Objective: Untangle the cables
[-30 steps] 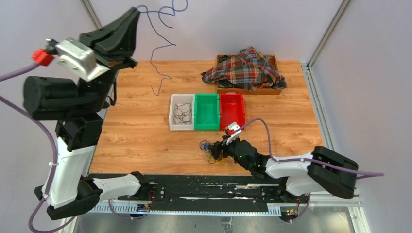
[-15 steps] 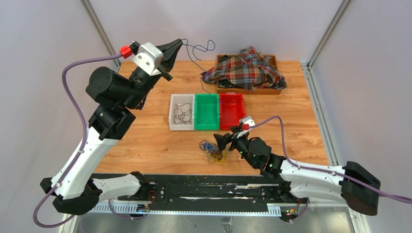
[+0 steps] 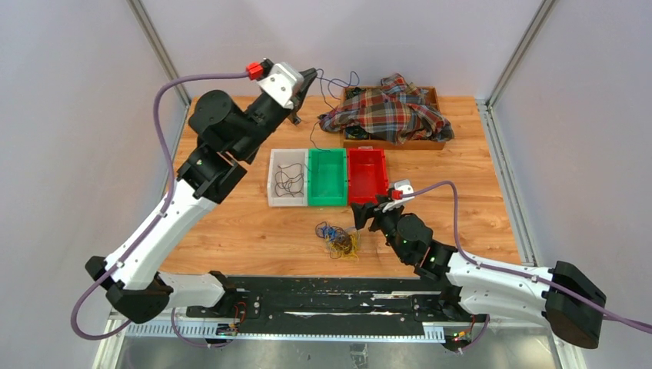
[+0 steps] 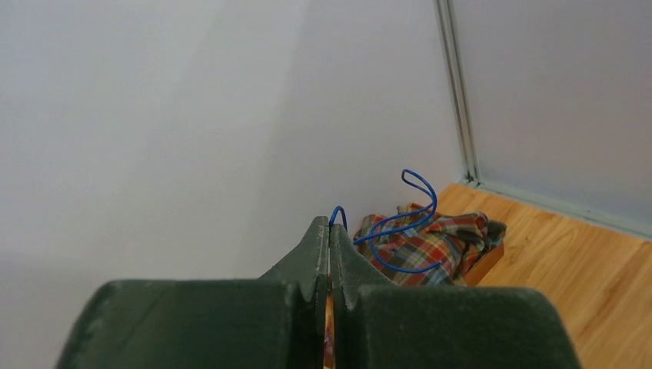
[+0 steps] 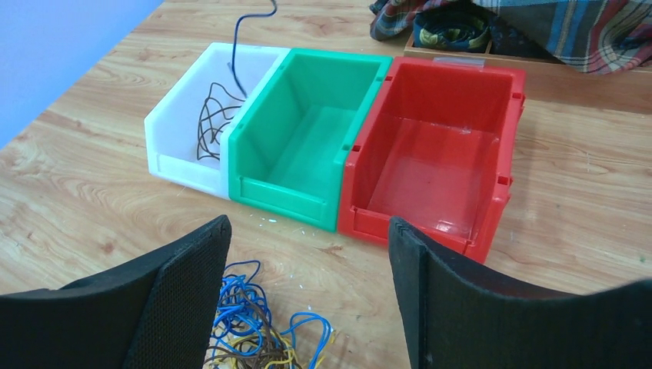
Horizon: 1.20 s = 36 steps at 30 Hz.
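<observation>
Left gripper (image 4: 329, 227) jaws are pressed together partway along a blue cable (image 4: 400, 227), held high over the far-left part of the table (image 3: 231, 223). One free end hangs down by the white bin (image 5: 184, 171), which has a dark cable in it. Right gripper (image 5: 307, 223) jaws stand wide apart and empty, well above and to the right of the tangle of cables (image 5: 254, 330) at the table's near edge. I would lower the blue cable slowly into an empty bin — probably the green bin (image 5: 277, 196) — and release only once it rests inside.
</observation>
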Each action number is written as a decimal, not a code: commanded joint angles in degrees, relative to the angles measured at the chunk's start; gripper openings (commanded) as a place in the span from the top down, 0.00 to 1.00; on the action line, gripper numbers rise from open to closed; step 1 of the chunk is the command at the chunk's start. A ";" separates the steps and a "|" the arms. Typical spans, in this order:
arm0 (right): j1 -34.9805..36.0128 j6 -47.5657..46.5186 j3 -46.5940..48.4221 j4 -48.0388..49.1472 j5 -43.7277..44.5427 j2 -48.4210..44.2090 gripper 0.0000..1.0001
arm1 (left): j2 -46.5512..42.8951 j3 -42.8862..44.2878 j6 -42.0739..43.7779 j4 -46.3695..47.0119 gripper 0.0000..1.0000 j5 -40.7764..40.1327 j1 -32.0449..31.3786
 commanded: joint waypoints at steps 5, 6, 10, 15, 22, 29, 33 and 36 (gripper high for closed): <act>-1.51 0.96 -0.53 -1.48 2.21 -2.17 0.26 | 3.01 -1.20 0.18 2.98 1.00 -1.12 -0.34; -1.69 1.04 -0.60 -1.66 2.10 -2.39 0.26 | 3.03 -1.35 0.24 3.01 0.99 -0.99 -0.34; -2.40 1.50 -1.04 -1.98 1.44 -2.81 0.27 | 3.08 -1.94 0.82 2.62 0.99 -0.96 -0.32; -3.33 2.07 -1.61 -2.43 1.01 -3.70 0.27 | 2.40 -4.26 2.37 1.38 1.00 -1.06 -0.34; -5.12 3.28 -2.79 -3.77 0.36 -6.01 0.27 | 1.33 -8.50 4.73 -0.35 0.99 -2.10 -0.34; -5.97 4.70 -3.35 -3.84 -0.16 -5.97 0.27 | 1.54 -10.62 6.13 -2.75 0.99 -3.70 -0.34; -6.15 5.00 -3.10 -3.75 -0.47 -4.89 0.28 | 2.53 -10.99 5.15 -4.70 1.00 -4.28 -0.34; -6.33 5.09 -3.03 -3.66 -0.48 -4.99 0.28 | 3.11 -11.98 4.37 -6.29 1.00 -4.30 -0.29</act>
